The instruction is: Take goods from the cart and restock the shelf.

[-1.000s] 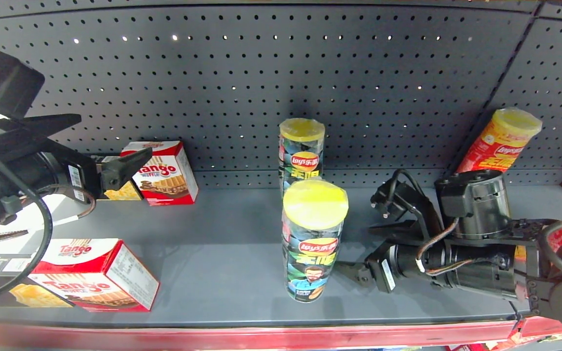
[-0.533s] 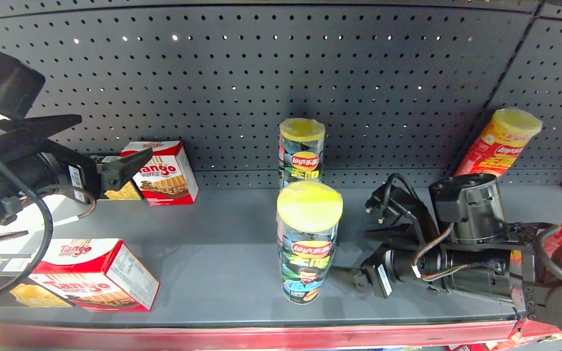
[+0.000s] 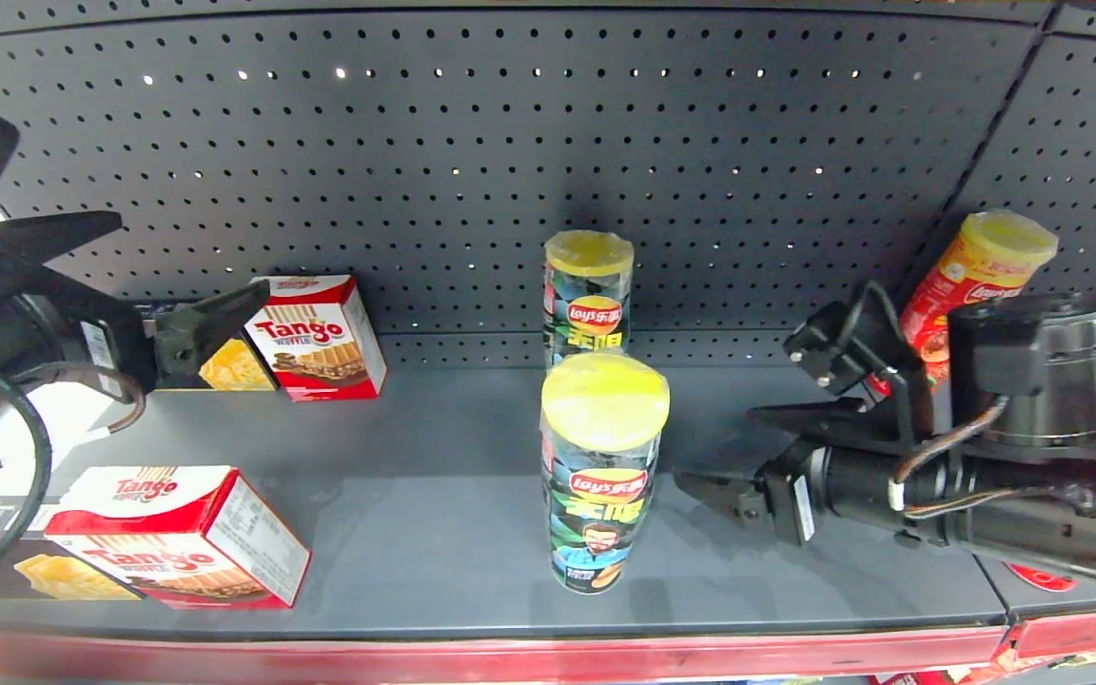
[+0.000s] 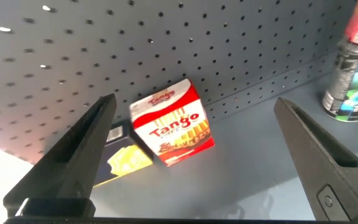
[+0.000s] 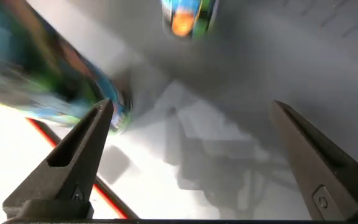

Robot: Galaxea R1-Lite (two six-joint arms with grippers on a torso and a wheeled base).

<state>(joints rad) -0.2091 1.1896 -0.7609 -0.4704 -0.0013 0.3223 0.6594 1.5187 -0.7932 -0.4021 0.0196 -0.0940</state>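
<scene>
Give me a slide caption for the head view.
Open right claw beside the front chip can on the shelf.

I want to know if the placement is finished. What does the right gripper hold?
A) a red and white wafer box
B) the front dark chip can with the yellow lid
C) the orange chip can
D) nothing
D: the right gripper is open with nothing between its fingers, apart from the front dark cylindrical chip can with the yellow lid, which stands upright on the grey metal shelf.
</scene>
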